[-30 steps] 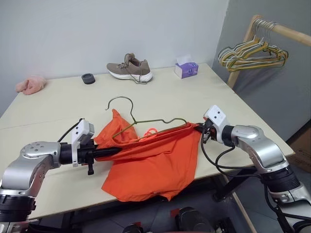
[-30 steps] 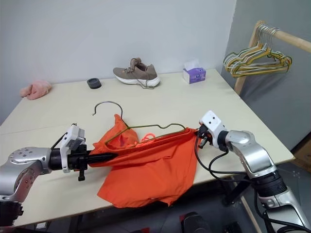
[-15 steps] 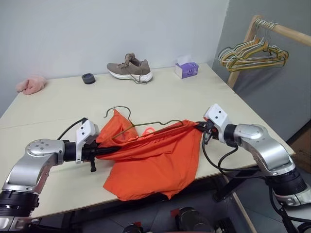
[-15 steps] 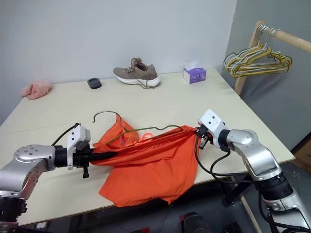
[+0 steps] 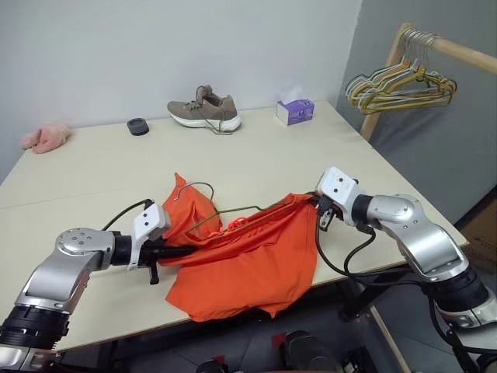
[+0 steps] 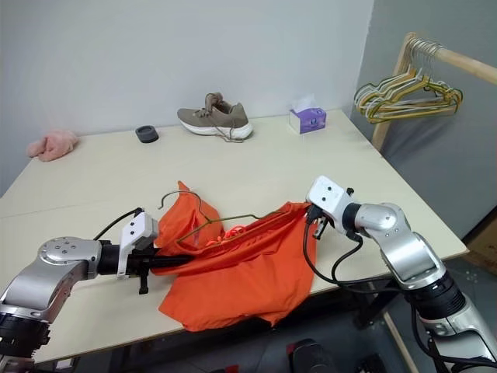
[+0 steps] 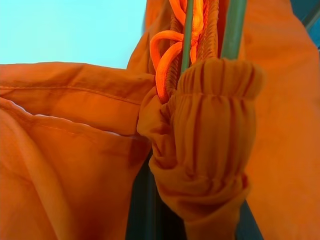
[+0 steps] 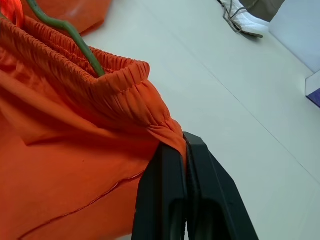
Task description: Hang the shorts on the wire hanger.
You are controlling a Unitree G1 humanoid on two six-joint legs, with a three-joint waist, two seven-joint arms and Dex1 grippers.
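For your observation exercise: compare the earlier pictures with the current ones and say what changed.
The wire hanger tipped down, its hook sinking toward the shorts, and the left claw moved lower. Both claws, left and right claw, stay shut on the waistband; the shoe stayed put.

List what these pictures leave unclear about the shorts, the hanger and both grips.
- Hanger: its lower bar and left shoulder lie inside the shorts in the eye views; how far it is threaded is unclear.
- Left gripper: fabric covers its tip in the left wrist view.
- Shorts' near side: hanging over the table edge.
- Right gripper: jaws pinch the waistband; the depth of bite is hidden.
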